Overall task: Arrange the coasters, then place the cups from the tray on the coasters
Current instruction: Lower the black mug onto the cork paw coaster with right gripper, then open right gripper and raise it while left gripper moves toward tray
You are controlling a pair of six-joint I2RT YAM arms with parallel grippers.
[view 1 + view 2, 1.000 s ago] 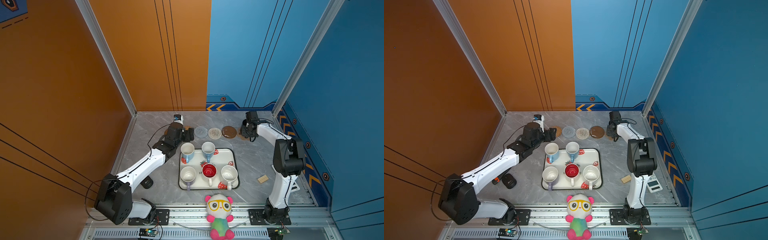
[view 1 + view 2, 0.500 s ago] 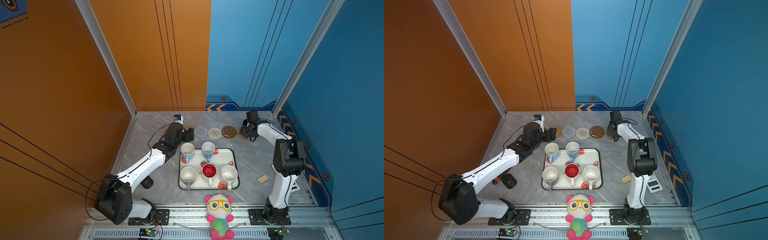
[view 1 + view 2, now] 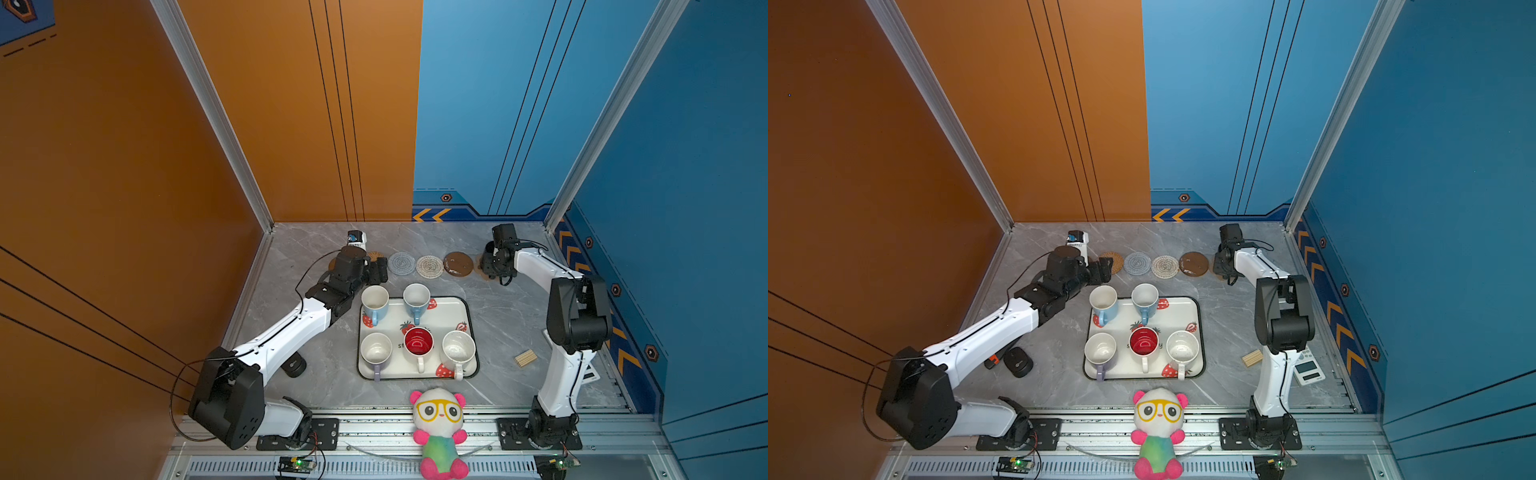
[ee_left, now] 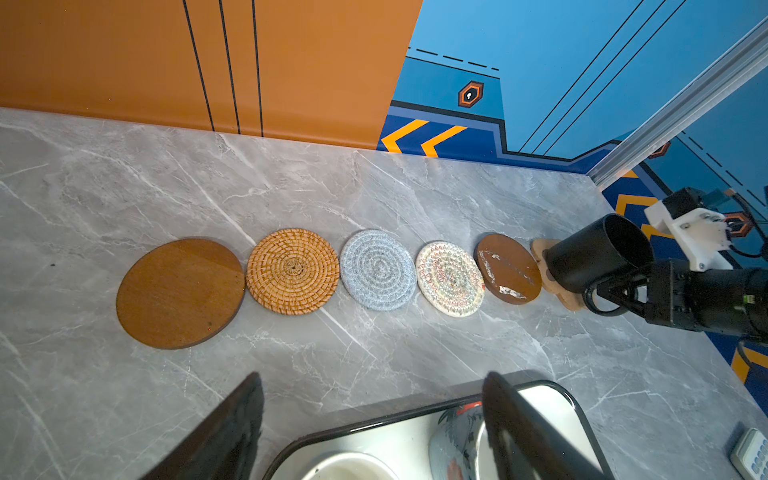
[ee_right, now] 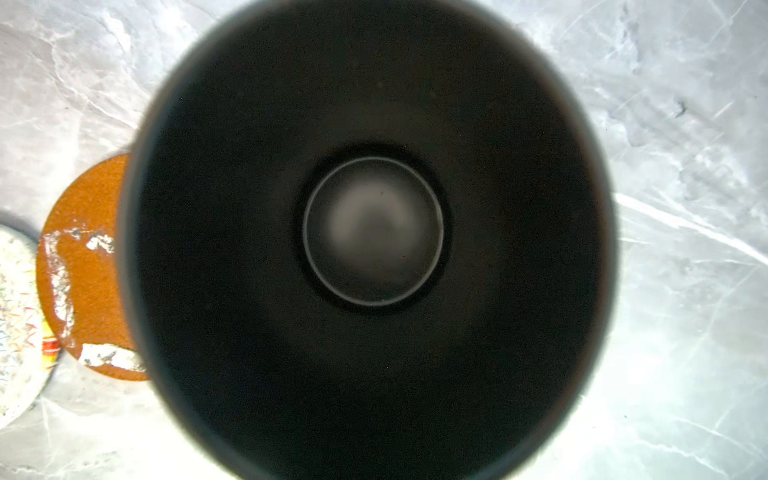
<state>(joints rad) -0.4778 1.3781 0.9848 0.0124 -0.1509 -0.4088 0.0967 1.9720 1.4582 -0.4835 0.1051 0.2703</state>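
Right hand (image 4: 619,293) grips the black mug (image 4: 594,257) by its handle (image 4: 592,305) over the paw-print coaster (image 4: 542,249), near the back right corner of the tabletop (image 3: 511,316); left hand (image 4: 372,378) open. Six coasters (image 4: 376,270) line the back edge; five cups (image 3: 417,343) stand on the tray (image 3: 444,316).

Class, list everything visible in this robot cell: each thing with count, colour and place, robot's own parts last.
coasters: six, two brown, rattan, grey-blue, beige, tan paw-print; row at table's far side.
mugs: five, two light blue, lavender, red-lined white, speckled white; on the tray.
black mug: one, black; at the paw-print coaster.
tray: one, white with strawberries; table middle.
plush panda: one, white, pink, green; front rail.
wooden block: one, tan; right of tray.
round puck: one, black; left of tray.
small device: one, white; by right arm's base.
table: one, grey marble.
left gripper: one, black, open; beside tray's far-left corner.
right gripper: one, black, shut on black mug's handle.
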